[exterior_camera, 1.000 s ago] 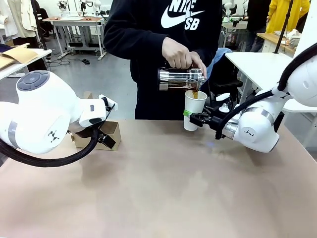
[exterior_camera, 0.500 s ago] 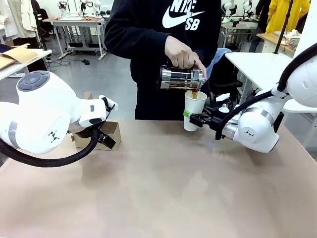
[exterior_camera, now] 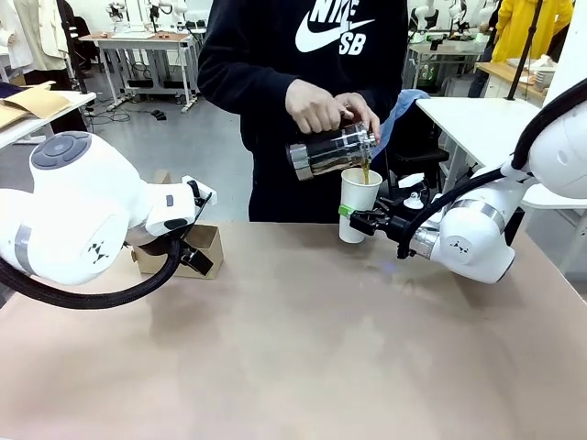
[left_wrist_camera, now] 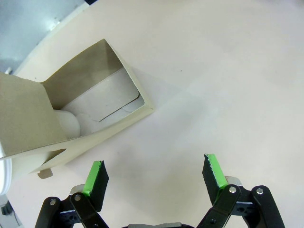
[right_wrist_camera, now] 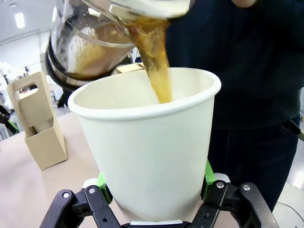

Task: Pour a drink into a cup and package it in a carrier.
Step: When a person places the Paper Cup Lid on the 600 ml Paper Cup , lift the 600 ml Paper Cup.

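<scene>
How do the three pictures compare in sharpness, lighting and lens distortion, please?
Front view: even room light, only soft shadows on the table, and sharp throughout. Left wrist view: crisp, with the carrier skewed by the wide lens. Right wrist view: the cup looms large and bulges, the carafe above it looks soft, and the pouring drink is slightly smeared.

The cup (exterior_camera: 359, 197) is in my right gripper (exterior_camera: 352, 217) at the table (exterior_camera: 303, 348)'s far edge, right of middle. The carafe (exterior_camera: 328, 152) tilts above it, the drink (right_wrist_camera: 154, 52) falling in. The carrier (exterior_camera: 209, 246) stands far left, just beside my left gripper (left_wrist_camera: 154, 173).
</scene>
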Robot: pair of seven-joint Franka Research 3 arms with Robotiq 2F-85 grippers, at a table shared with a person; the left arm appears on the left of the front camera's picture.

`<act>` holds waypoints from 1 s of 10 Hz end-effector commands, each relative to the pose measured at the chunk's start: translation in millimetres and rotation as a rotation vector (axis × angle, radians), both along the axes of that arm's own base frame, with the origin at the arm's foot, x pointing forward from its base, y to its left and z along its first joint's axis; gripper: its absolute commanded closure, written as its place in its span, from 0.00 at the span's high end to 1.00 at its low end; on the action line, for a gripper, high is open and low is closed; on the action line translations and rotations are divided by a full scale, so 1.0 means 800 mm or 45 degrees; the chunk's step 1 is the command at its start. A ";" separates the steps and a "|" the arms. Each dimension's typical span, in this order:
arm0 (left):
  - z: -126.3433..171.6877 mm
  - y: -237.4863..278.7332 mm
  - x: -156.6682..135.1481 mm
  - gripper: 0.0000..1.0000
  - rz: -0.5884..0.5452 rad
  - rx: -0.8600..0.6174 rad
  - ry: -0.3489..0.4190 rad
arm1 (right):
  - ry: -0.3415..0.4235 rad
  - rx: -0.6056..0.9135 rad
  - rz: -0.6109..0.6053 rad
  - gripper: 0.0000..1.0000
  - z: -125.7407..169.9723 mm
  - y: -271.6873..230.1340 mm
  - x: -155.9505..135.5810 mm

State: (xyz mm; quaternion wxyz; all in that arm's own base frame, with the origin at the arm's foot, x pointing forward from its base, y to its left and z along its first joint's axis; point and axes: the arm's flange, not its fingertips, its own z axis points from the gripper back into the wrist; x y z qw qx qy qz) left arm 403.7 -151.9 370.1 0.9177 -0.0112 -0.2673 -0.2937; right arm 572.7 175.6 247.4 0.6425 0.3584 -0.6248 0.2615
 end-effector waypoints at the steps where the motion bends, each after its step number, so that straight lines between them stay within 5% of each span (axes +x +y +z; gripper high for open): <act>1: 0.000 0.000 0.000 1.00 -0.001 -0.002 0.000 | -0.006 -0.008 0.001 0.80 0.006 0.001 -0.002; 10: 0.000 0.000 0.000 1.00 -0.001 -0.002 0.000 | -0.006 -0.008 0.001 0.80 0.006 0.001 -0.002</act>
